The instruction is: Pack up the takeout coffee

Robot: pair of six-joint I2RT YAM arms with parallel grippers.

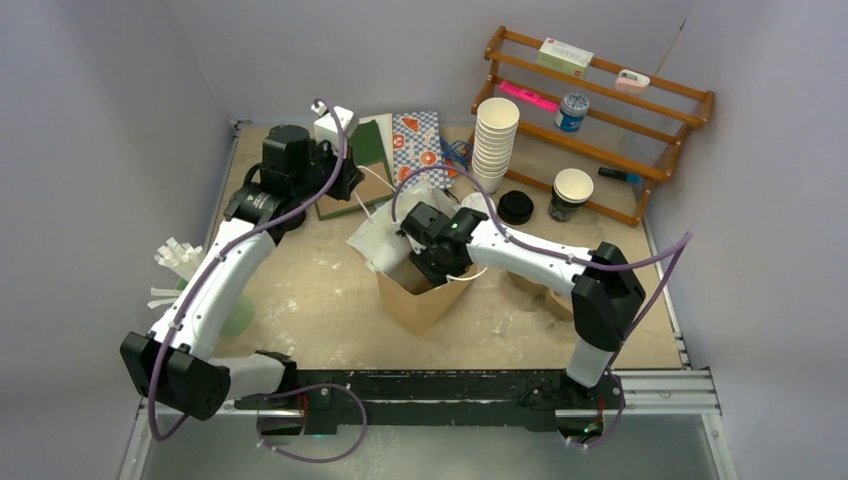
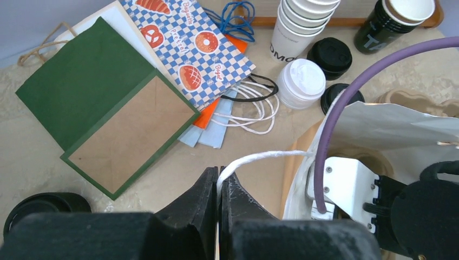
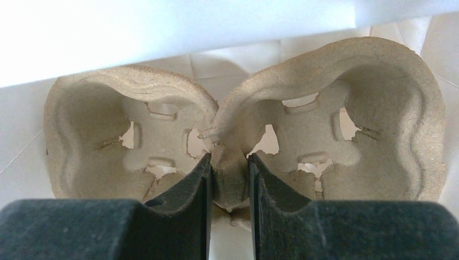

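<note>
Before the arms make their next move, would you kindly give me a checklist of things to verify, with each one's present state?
1. Left gripper shut on the white string handle: ok.
2. Right gripper clamped on the pulp cup carrier at its centre ridge: ok.
3. Carrier inside the paper bag: ok.
4. Both carrier wells empty: ok.
5. Carrier seated flat on the bag's bottom: cannot tell.
6. White-lidded cup packed: not ok, it stands on the table.

White-lidded cup (image 2: 301, 82), blue-checked bag (image 2: 189, 49), seemingly pastry-printed
</note>
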